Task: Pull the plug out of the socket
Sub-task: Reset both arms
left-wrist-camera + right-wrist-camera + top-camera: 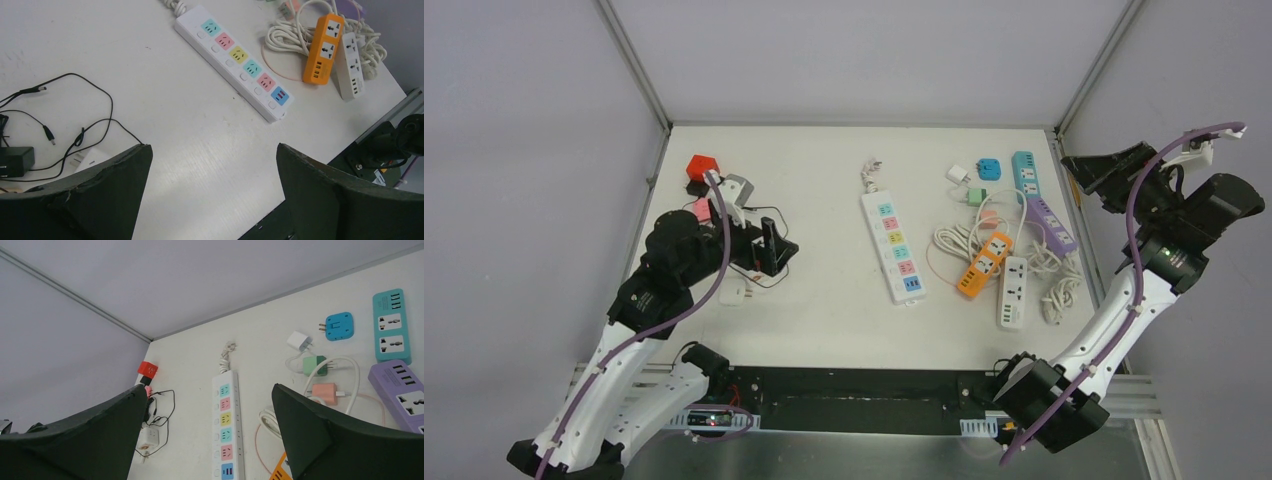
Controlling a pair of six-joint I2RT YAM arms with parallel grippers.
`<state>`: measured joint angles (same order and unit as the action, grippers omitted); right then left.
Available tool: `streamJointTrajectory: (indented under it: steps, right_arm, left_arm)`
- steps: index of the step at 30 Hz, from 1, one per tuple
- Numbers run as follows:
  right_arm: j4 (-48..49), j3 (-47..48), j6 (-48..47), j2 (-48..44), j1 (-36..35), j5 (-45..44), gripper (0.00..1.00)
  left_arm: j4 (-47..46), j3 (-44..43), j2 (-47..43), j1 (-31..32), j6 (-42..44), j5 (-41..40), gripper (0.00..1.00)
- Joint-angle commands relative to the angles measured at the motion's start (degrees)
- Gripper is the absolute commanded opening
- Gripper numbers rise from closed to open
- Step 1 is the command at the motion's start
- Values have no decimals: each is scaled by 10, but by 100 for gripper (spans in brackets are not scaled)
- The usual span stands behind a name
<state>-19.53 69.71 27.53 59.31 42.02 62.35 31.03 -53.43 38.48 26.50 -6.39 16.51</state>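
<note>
Approach stage, with no contact made on any item. The left gripper (212,156) stands wide open and empty, well above the left part of the table (824,325), with loose black cable (95,117) and a black adapter (15,161) below. Its wrist camera faces across the table toward the long white power strip (892,245), whose coloured outlets all show bare. The right gripper (207,390) is likewise spread wide and holds nothing. It is raised at the far right edge, well apart from the left-hand items, and looks across the table. The task's thing is most likely the black plug (695,187) joined to the red cube socket (701,166) at the far left of the table, near the wall, though the pair appears too small in every view to confirm that the plug is truly seated. The strips and adapters on the right show no plug seated in their visible outlets. The step in hand is therefore selection and reach. The left arm is the nearer one, and the next move calls for it to turn away from the white strip toward the far-left corner and bring its fingers down on either side of the plug body. The socket is small and light and may lift with the plug, so the pull should run straight along the prongs, and the other gripper may need to hold the cube down.
</note>
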Motion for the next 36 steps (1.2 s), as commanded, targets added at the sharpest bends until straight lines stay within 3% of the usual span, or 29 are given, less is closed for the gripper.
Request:
streamJointTrajectory:
  steps: [1,7,20,36]
  right_arm:
    - [12,-1,-8,-2,2,1,100]
    - [-1,-1,-19,-10,1,1,100]
    - [-214,60,-182,-23,-4,-43,100]
    - [-267,23,-287,-20,-4,-78,100]
  left_arm:
    - [-22,6,0,-9,12,-12,99]
    - [-23,8,9,-11,7,-20,99]
    - [-23,-7,5,-11,-81,-20,99]
    - [-23,-10,-18,-11,-218,-15,99]
